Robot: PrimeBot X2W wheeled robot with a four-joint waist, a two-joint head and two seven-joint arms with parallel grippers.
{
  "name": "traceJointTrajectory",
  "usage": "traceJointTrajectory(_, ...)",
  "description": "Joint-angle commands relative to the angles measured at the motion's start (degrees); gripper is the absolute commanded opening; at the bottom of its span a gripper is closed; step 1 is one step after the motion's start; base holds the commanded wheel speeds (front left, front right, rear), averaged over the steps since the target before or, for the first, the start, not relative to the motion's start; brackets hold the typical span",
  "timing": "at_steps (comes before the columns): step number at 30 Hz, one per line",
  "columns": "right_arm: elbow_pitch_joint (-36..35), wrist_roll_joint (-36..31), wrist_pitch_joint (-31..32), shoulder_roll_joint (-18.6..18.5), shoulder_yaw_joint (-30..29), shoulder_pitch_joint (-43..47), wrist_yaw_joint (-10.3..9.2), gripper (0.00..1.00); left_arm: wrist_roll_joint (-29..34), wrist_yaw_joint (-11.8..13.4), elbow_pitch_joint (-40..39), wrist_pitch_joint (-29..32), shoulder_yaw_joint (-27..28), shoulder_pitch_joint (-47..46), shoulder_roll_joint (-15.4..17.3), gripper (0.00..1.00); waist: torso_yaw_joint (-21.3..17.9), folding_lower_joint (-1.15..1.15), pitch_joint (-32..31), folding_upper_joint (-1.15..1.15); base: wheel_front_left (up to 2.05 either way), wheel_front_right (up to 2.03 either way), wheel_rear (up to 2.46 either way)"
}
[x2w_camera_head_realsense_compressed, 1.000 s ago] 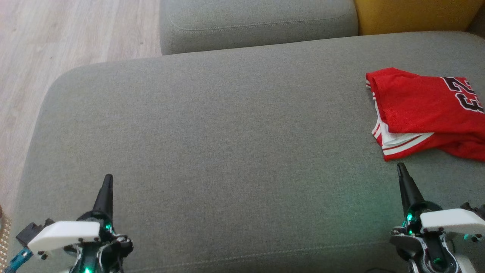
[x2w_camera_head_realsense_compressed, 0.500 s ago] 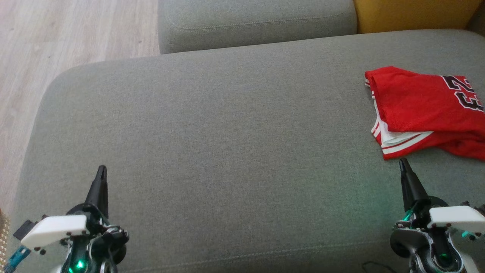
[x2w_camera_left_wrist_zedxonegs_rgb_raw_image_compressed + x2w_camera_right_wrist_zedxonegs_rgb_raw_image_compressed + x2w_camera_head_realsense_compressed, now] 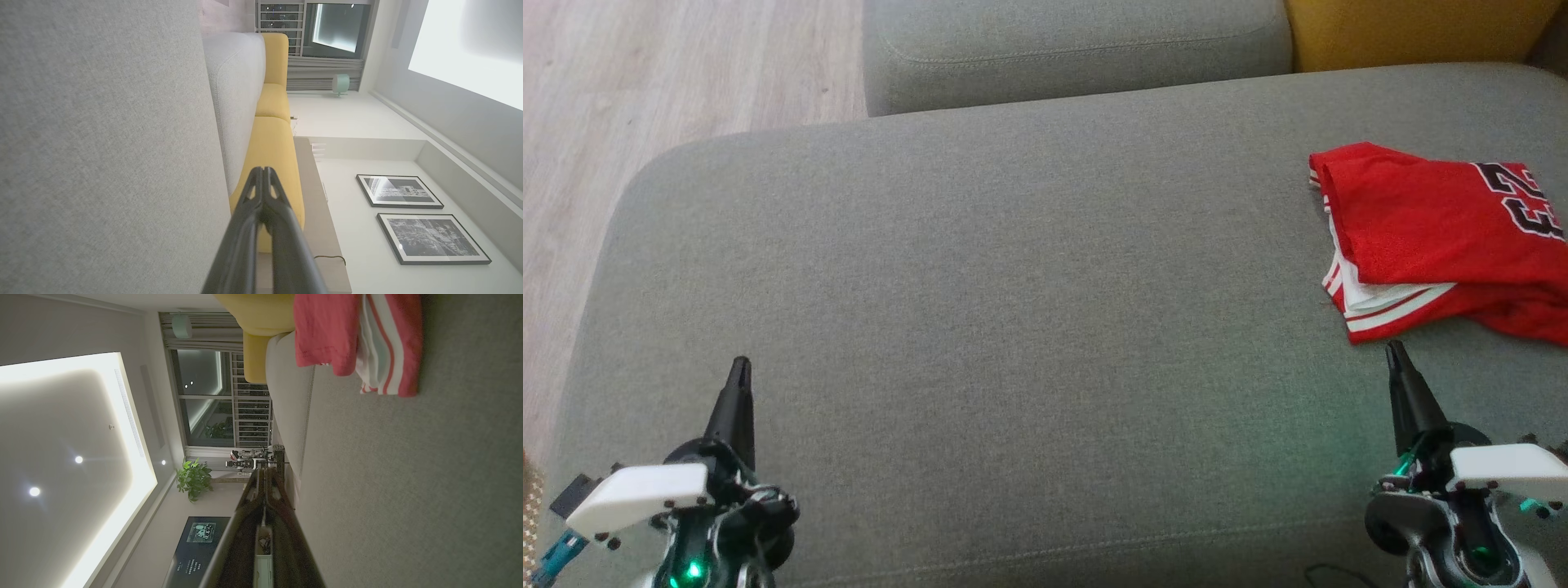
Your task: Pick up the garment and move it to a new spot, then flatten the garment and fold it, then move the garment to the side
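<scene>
1. Starting at the right end effector (image 3: pixel 1396 358): its two dark fingers are pressed together to a single point and hold nothing. The right wrist view shows the same, with the tips (image 3: pixel 264 472) meeting and no cloth between them.
2. The left end effector (image 3: pixel 738 369) matches it, fingers closed flat against each other (image 3: pixel 263 171) and empty. It sits low at the 7 o'clock corner of the head view.
3. The garment (image 3: pixel 1429 237), a red jersey with white striped trim, lies just beyond the right fingertip, between 12 and 1 o'clock from it. The two are near each other but do not touch.
4. Its long axis runs across the head view from 9 to 3 o'clock, and its far end is cut off by the frame edge. It looks folded into layers, with the striped hem nearest the fingertip.
5. It rests on the grey sofa cushion (image 3: pixel 1013 286), far out at the 3 o'clock side and well apart from the left arm.
6. The right arm is plainly the nearer one. Since the jersey looks folded and set aside, I judge the task at or near its end.
</scene>
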Motion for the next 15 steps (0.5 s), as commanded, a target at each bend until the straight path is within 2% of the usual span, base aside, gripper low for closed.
traceJointTrajectory(1, -1.86, 0.13, 0.49, -0.68, 1.06, -2.79, -0.01, 0.00, 0.13, -0.42, -1.53, 0.40, 2.01, -2.93, 0.68, 0.00, 0.00, 0.00, 0.00, 0.00, 0.00, 0.00, 0.00)
traceJointTrajectory(15, -1.85, -0.02, 0.64, -0.55, 0.88, -2.81, -0.01, 0.00, 0.38, -0.42, -1.52, 0.63, 2.30, -2.95, 0.48, 0.00, 0.00, 0.00, 0.00, 0.00, 0.00, 0.00, 0.00)
